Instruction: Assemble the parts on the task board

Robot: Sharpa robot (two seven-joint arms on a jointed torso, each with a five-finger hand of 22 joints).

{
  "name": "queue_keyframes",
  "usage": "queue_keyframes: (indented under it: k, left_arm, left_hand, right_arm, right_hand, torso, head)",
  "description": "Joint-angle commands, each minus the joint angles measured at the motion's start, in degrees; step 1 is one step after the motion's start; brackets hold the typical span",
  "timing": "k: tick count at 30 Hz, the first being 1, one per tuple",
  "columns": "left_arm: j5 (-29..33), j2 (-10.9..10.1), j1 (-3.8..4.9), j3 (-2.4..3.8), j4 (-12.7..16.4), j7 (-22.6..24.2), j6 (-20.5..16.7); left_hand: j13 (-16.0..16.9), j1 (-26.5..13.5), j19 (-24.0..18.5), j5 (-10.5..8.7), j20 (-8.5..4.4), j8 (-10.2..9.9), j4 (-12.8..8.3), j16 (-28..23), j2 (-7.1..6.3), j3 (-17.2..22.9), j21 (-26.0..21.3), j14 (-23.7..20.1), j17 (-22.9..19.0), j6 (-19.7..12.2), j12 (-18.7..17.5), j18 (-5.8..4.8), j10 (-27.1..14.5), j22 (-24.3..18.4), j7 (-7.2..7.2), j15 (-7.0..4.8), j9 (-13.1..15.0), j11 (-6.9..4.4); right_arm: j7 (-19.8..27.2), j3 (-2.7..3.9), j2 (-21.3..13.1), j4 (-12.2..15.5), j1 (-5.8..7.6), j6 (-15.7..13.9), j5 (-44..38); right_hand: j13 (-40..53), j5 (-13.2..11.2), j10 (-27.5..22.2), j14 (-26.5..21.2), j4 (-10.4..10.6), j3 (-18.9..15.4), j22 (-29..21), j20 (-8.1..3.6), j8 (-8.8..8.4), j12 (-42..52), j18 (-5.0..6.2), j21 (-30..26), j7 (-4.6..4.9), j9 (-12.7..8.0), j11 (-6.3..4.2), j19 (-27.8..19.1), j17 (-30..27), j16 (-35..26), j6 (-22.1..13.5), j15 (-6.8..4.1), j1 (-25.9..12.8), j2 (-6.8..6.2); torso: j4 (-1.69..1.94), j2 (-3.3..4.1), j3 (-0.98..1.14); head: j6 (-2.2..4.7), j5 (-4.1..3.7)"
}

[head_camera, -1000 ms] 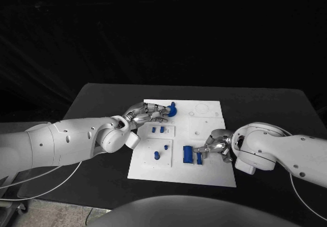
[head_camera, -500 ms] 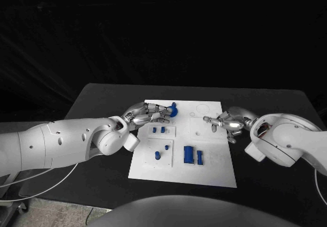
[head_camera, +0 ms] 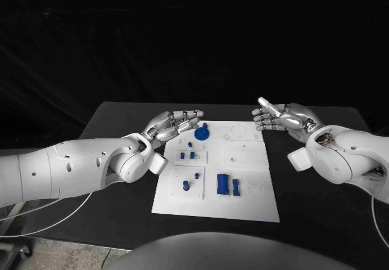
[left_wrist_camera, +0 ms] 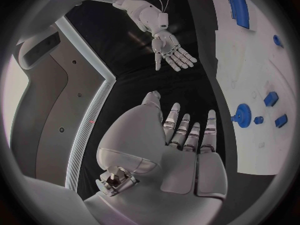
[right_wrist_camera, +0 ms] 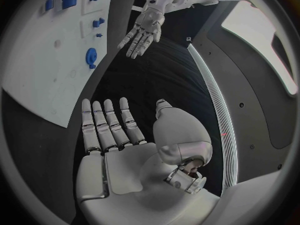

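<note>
Left hand [head_camera: 172, 125] and right hand [head_camera: 282, 117]: both spread, empty, above board [head_camera: 251, 205] far edge; next, rise up and away from the board

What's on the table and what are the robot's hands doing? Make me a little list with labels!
table: black
board: white, in the middle of the table
gear: blue, round, at the board's far left corner
blocks: two blue ones, side by side near the board's front
left hand: open, raised, holds nothing
right hand: open, raised, holds nothing
</note>
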Motion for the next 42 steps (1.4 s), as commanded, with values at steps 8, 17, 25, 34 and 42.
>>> queue_keyframes:
  k: [8, 17, 25, 34, 42]
  left_arm:
    - [-6.0, 0.5, 0.08, 0.03, -0.3, 2.8, -5.2]
    - [0.1, 1.1, -0.76, 2.07, 0.2, 0.5, -7.9]
    - [6.3, 3.0, -2.67, 7.15, 1.1, -1.7, -19.4]
    - [12.1, 4.7, -4.48, 11.93, 1.9, -3.7, -30.3]
    - [12.9, 5.0, -4.74, 12.62, 2.0, -4.0, -31.8]
  left_hand:
    - [-1.0, -3.1, -11.4, -3.74, 2.47, -2.9, 0.0, -2.2, 0.26, -3.6, -3.1, -2.9, -0.8, -13.9, -5.8, -1.88, -7.2, -16.3, -6.57, -0.47, -1.2, -6.61]
    - [-2.3, -39.0, -11.7, -14.97, -5.53, -4.7, -8.0, -2.2, -4.12, 3.3, -3.3, -2.9, -0.8, -21.9, -11.7, -4.33, -9.9, -17.4, -4.86, -5.81, -3.0, -3.14]
    - [-2.3, -49.1, -11.7, -18.15, -7.78, -4.7, -10.1, -2.2, -8.91, 5.2, -3.3, -2.9, -0.8, -24.1, -11.7, -8.88, -9.9, -17.4, -4.86, -5.81, -3.0, -3.14]
    - [-2.3, -58.0, -11.7, -20.93, -9.63, -4.7, -12.2, -2.2, -8.91, 10.3, -3.3, -2.9, -0.8, -26.0, -11.7, -8.88, -9.9, -17.4, -4.86, -5.81, -3.0, -3.14]
    - [-2.3, -63.7, -11.7, -22.73, -14.20, -4.7, -16.8, -2.2, -8.91, 10.3, -3.3, -2.9, -0.8, -30.6, -11.7, -8.88, -9.9, -17.4, -4.86, -5.81, -3.0, -3.14]
  right_arm:
    - [13.0, -0.05, 0.6, -3.0, -1.38, 14.1, 7.8]
    - [10.9, 1.40, 2.1, -3.2, -2.83, 3.6, 8.2]
    - [16.9, 5.02, 6.0, -4.6, -6.79, -7.9, 15.0]
    - [22.7, 8.55, 9.8, -6.1, -10.65, -19.2, 21.6]
    - [23.7, 9.12, 10.4, -6.3, -11.27, -21.0, 22.7]
  right_hand:
    - [-17.9, -2.4, -16.4, -20.5, 0.0, -8.8, -25.1, 1.92, -4.14, -5.9, 3.65, -2.2, -7.59, -23.5, -5.55, -20.6, -9.1, -3.0, -16.1, -1.71, 4.0, 4.22]
    - [-28.3, -10.5, -25.8, -26.2, -16.7, 5.3, -29.2, -13.96, -7.37, -15.4, -5.26, -2.9, -5.25, -38.3, -12.90, -22.4, -10.5, -4.1, -36.3, -12.73, -41.5, -6.11]
    - [-28.3, -10.5, -25.8, -26.2, -16.7, 5.3, -29.2, -13.96, -7.37, -15.4, -5.26, -2.9, -5.25, -38.3, -12.90, -22.4, -10.5, -4.1, -36.3, -12.73, -49.7, -6.11]
    - [-28.3, -10.5, -25.8, -26.2, -16.7, 5.3, -29.2, -13.96, -7.37, -15.4, -5.26, -2.9, -5.25, -38.3, -12.90, -22.4, -10.5, -4.1, -36.3, -12.73, -49.7, -6.11]
    - [-28.3, -10.5, -25.8, -26.2, -16.7, 5.3, -29.2, -13.96, -7.37, -15.4, -5.26, -2.9, -5.25, -38.3, -12.90, -22.4, -10.5, -4.1, -36.3, -12.73, -49.7, -6.11]
  torso:
    - [0.13, 0.42, 0.26]
    - [0.15, -0.07, -0.27]
    - [0.22, -1.23, -1.56]
    - [0.29, -2.48, -2.95]
    - [0.31, -2.73, -3.24]
  head:
    - [0.01, -0.65]
    - [2.36, -1.50]
    - [8.13, -3.77]
    - [14.35, -6.21]
    - [15.63, -6.72]
